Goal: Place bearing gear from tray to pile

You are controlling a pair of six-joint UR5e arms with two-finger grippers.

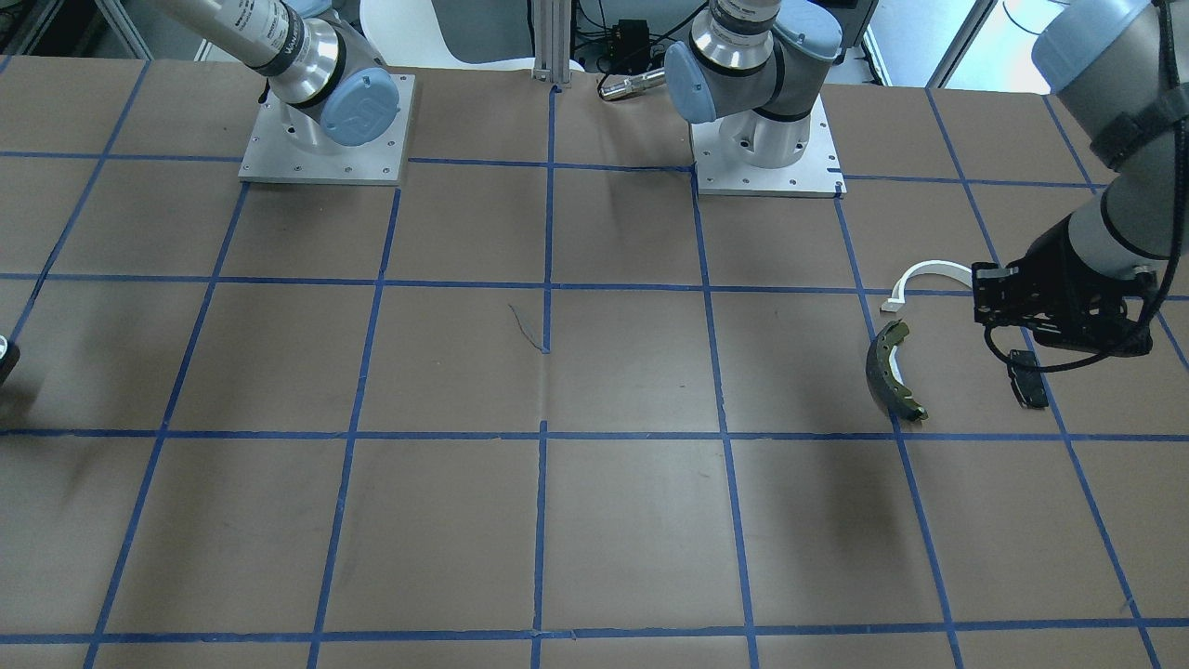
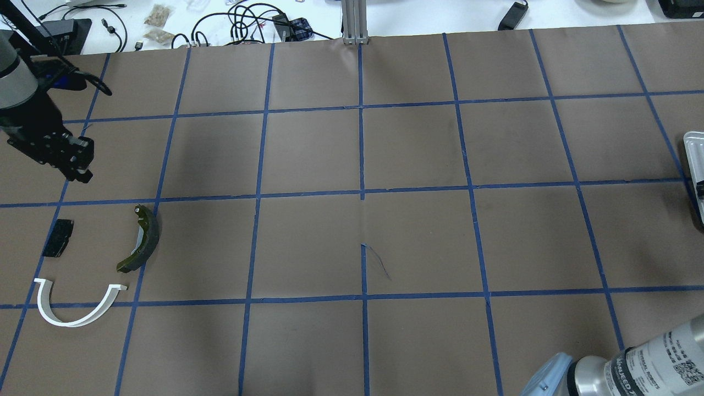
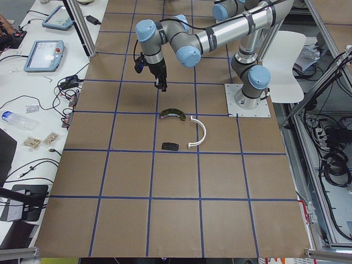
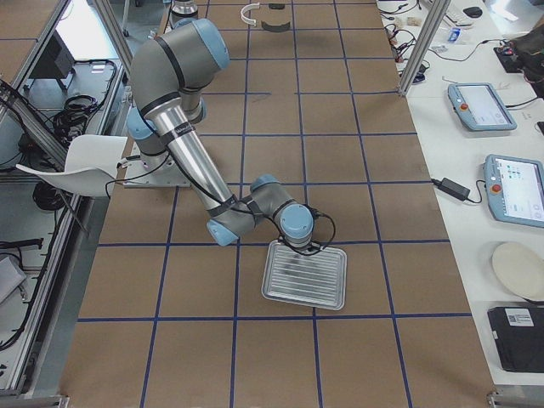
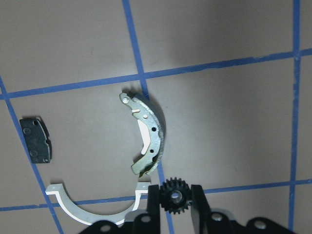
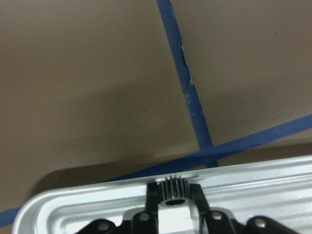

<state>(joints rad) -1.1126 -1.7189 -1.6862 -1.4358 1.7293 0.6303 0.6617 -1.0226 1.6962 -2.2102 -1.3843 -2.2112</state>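
The pile lies on the table's left side: a white half-ring arc [image 2: 77,308], a dark brake shoe with an olive rim [image 2: 144,239] and a small black pad [image 2: 58,237]. My left gripper [image 5: 175,192] is shut on a small black bearing gear [image 5: 175,201] and holds it above the table, just beyond the pile [image 2: 82,175]. In the left wrist view the brake shoe [image 5: 148,136], the pad [image 5: 36,139] and the arc [image 5: 92,207] lie below it. My right gripper [image 6: 173,187] is shut on another toothed bearing gear [image 6: 173,194] at the rim of the silver tray [image 6: 73,214].
The tray [image 4: 306,276] sits at the table's right end, and only its edge [image 2: 694,159] shows in the overhead view. Brown paper with blue tape grid lines covers the table. Cables and small items lie beyond the far edge [image 2: 242,22].
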